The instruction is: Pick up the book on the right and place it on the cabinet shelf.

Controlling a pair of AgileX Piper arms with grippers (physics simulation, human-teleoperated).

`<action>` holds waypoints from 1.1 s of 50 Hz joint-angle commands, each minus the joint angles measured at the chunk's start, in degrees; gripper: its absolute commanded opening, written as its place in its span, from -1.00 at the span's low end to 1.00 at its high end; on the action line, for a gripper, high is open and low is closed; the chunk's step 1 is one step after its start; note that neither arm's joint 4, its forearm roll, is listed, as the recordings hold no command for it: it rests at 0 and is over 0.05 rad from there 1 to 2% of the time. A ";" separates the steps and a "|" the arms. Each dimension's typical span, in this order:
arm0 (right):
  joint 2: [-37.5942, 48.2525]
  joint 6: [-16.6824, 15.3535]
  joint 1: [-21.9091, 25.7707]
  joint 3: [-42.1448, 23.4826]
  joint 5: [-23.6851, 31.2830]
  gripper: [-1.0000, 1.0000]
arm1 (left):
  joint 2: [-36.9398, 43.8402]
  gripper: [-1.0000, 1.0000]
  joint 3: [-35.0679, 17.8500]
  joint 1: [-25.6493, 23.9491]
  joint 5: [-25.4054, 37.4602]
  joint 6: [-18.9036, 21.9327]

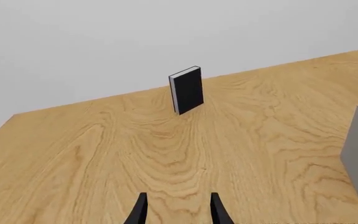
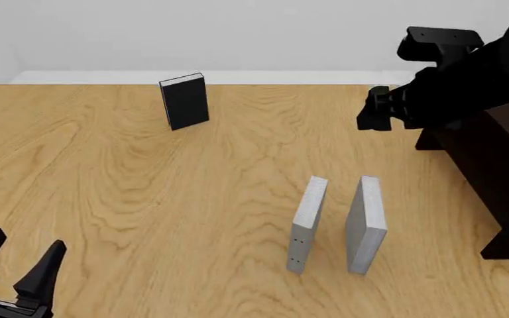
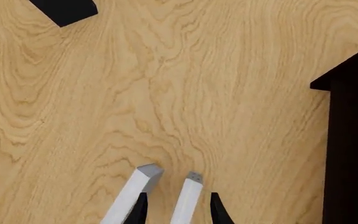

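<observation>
The left gripper (image 2: 16,268) sits low at the near left edge, jaws apart and empty, well away from the work. The book (image 2: 366,225) stands upright on the table (image 2: 130,192) at right, just beside the dotted book (image 2: 307,224), its long axis vertical. Above and beyond hangs the right gripper (image 3: 177,205), released, looking down. It is the nearer one. The cabinet (image 2: 493,165) lies at far right.
</observation>
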 commanded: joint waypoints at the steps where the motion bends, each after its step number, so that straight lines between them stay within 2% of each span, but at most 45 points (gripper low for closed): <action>1: -0.17 0.36 -0.71 2.21 -1.66 1.00 | 0.07 1.00 0.00 -0.19 0.30 0.11; 10: 0.17 -0.44 -1.65 3.66 -3.13 1.00 | 0.78 1.00 0.00 -0.55 -0.25 0.04; 44: 0.23 -0.21 -2.27 11.19 -8.86 1.00 | 0.57 1.00 0.00 -0.50 0.47 -0.17; 55: 1.01 0.81 -1.66 13.01 -11.24 1.00 | 0.87 1.00 0.00 -0.64 0.44 -0.04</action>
